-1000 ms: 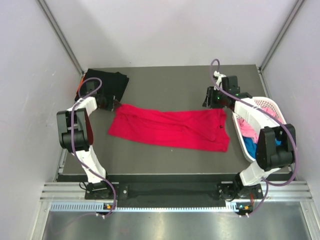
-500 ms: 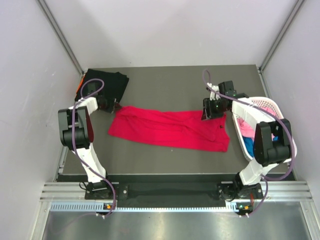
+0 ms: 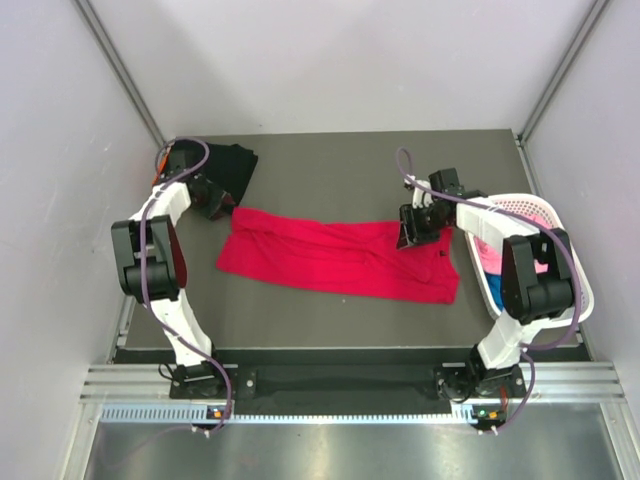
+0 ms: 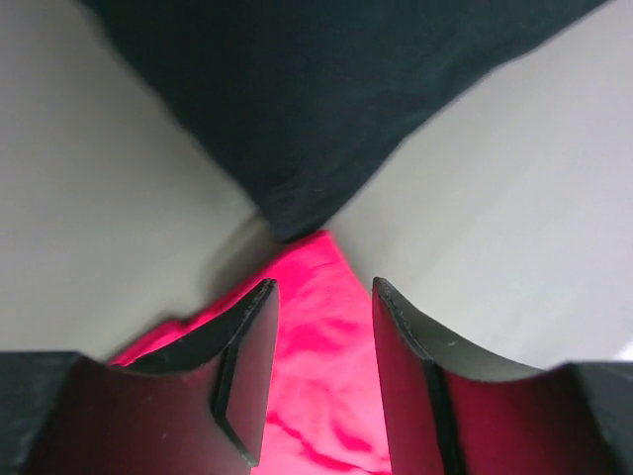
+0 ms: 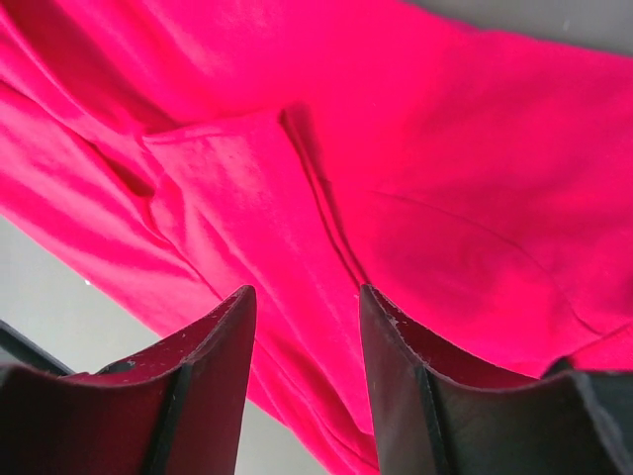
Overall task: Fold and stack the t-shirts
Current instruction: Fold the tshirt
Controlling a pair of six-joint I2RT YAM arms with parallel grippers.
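The left gripper (image 4: 321,297) has drawn back from the far-left corner of the red shirt (image 3: 340,258) toward the black shirt (image 3: 228,165), and the right gripper (image 5: 302,307) has come in over its right end, both part-open and empty, so pinch every cloth layer squarely before folding.

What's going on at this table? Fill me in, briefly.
Two robot arms are working on a bright red cloth t-shirt spread across the table. The left gripper hovers open over its corner by the black t-shirt; the right gripper hangs open over its other end. More shirts wait in the white lattice basket.
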